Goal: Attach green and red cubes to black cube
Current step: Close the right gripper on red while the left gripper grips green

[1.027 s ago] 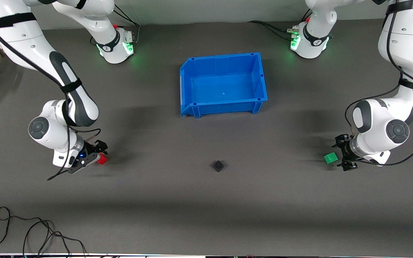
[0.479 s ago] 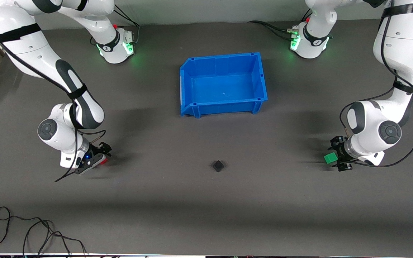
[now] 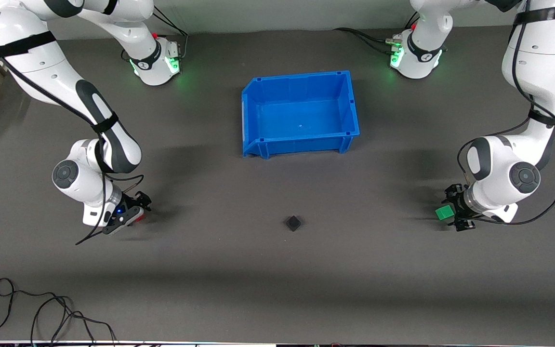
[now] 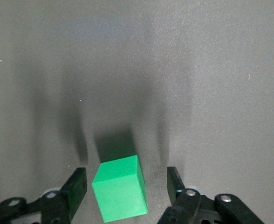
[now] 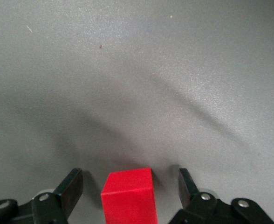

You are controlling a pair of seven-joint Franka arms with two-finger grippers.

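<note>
The black cube (image 3: 293, 223) lies on the grey mat, nearer the front camera than the blue bin. The green cube (image 3: 444, 212) lies on the mat at the left arm's end. My left gripper (image 3: 455, 211) is down around it and open. In the left wrist view the green cube (image 4: 119, 188) sits between the two fingers with gaps on both sides. The red cube (image 3: 139, 216) lies at the right arm's end, mostly hidden under my right gripper (image 3: 135, 212). In the right wrist view the red cube (image 5: 128, 196) sits between the open fingers, untouched.
An empty blue bin (image 3: 350, 103) stands mid-table, farther from the front camera than the black cube. A loose black cable (image 3: 41, 308) lies near the table's front edge at the right arm's end.
Both grippers have come down over their cubes. The right gripper now covers most of the red cube and the left gripper straddles the green cube. The cubes have not moved.
</note>
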